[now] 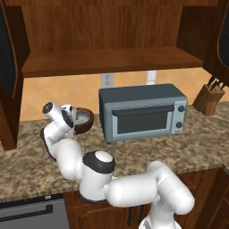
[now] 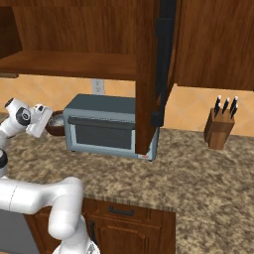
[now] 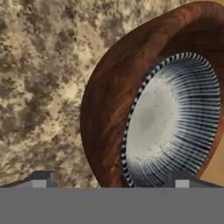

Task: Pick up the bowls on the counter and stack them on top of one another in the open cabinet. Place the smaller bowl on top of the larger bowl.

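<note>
The smaller bowl [image 3: 170,122], grey with a pale ribbed inside, sits nested in the larger bowl [image 3: 113,87], a deep reddish-brown one. Both stand on the granite counter [image 1: 27,156] left of the toaster oven, seen as larger bowl [image 1: 88,124] [image 2: 54,126] and smaller bowl [image 1: 82,116]. My gripper [image 3: 111,179] hovers just over the near rim of the stacked bowls, open, its fingertips [image 3: 41,178] wide apart and holding nothing. The hand [image 1: 67,117] [image 2: 40,119] is directly left of the bowls. Above, the open cabinet [image 1: 112,60] [image 2: 74,64] shows a bare shelf floor.
A grey toaster oven [image 1: 143,112] [image 2: 104,126] stands right of the bowls, under the cabinet. A knife block [image 1: 209,99] [image 2: 220,126] is at the far right. An open cabinet door [image 2: 161,64] hangs forward above the oven's right end. A wall outlet [image 1: 107,80] is behind.
</note>
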